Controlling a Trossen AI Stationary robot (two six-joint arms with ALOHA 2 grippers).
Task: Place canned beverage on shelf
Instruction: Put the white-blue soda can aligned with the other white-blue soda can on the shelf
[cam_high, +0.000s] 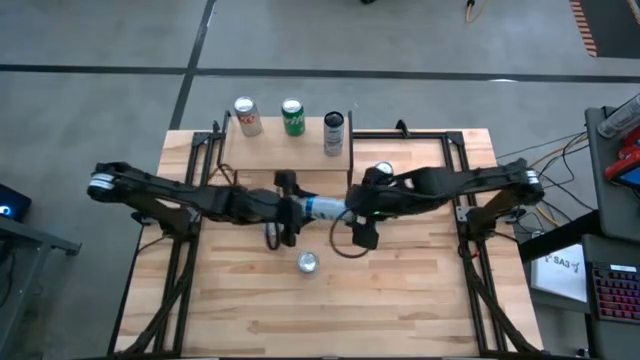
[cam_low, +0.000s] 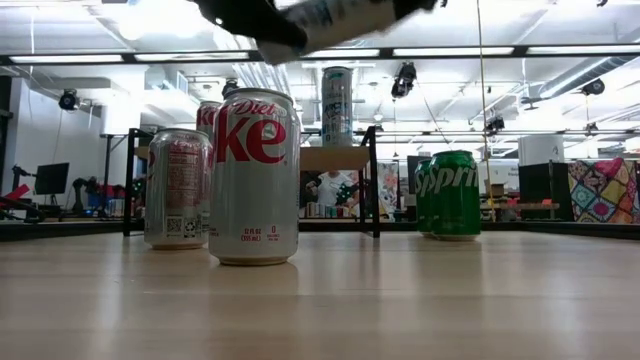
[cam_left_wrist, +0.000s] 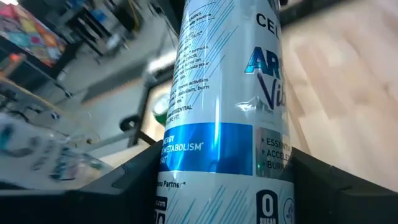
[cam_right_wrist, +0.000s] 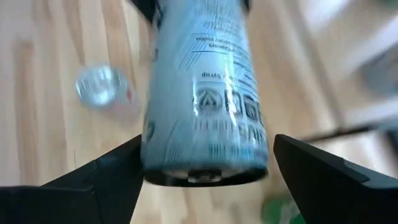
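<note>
Above the bench's centre, the left gripper clamps a slim blue-and-white can lying sideways, while the right gripper, at its 3 o'clock end, stands spread clear, the handover apparently freeing it for the shelf at 12 o'clock.

The slim can lies sideways above the table, clamped in the left gripper, the right gripper spread round its other end. The shelf stands behind both (three cans on it); another can stands below them.
</note>
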